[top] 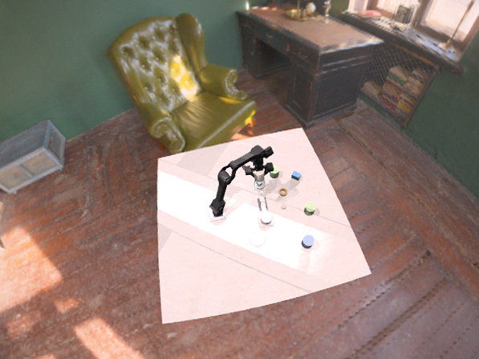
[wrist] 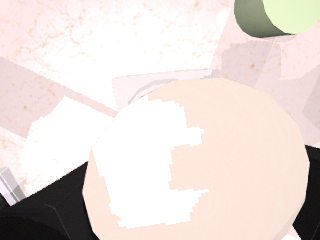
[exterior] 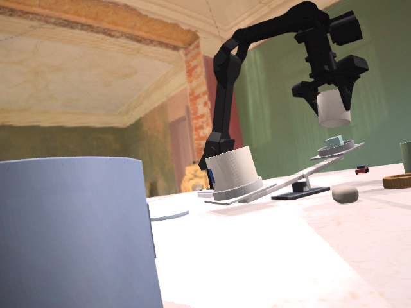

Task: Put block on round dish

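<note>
My gripper (top: 258, 174) (exterior: 332, 111) (wrist: 182, 149) is shut on a pale cup (top: 259, 177) (exterior: 334, 115) (wrist: 245, 150), held in the air above the raised end of the balance (exterior: 318, 167). The cup's open rim faces down. A pale teal block (top: 259, 183) (exterior: 334, 142) sits uncovered in the ring on that raised end, below the cup and apart from it. The other pale cup (top: 265, 217) (exterior: 232, 169) stands tilted on the lowered end. The round dish (top: 257, 240) (exterior: 171, 215) lies on the table near the lowered end, with nothing on it.
A blue cylinder (top: 308, 241) (exterior: 76, 228), two green cylinders (top: 309, 208) (top: 274, 172), a brown ring (top: 283, 195) (exterior: 398, 182), a blue block (top: 295, 176), a beige stone (top: 283, 207) (exterior: 345, 194) and a small red car (exterior: 361, 169) lie around the balance.
</note>
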Robot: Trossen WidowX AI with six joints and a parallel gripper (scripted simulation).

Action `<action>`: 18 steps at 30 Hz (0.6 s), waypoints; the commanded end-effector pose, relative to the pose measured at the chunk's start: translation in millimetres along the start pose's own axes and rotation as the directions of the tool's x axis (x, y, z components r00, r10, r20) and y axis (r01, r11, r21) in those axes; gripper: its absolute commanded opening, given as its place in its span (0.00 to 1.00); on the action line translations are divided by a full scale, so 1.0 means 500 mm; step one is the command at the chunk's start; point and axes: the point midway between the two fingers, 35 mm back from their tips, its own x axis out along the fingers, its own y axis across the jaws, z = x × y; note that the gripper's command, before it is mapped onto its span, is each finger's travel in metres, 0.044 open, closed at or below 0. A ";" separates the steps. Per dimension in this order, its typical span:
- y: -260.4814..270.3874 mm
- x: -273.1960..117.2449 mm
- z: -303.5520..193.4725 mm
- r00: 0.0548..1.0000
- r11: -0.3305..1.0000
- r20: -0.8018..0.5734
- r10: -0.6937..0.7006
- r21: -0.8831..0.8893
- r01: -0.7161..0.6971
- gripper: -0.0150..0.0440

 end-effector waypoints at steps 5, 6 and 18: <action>0.002 -0.025 0.001 1.000 1.000 0.009 -0.006 0.005 0.006 0.25; 0.003 -0.027 0.001 1.000 1.000 0.009 -0.006 0.005 0.006 0.25; 0.006 -0.036 -0.004 1.000 1.000 0.000 0.000 0.000 0.000 0.25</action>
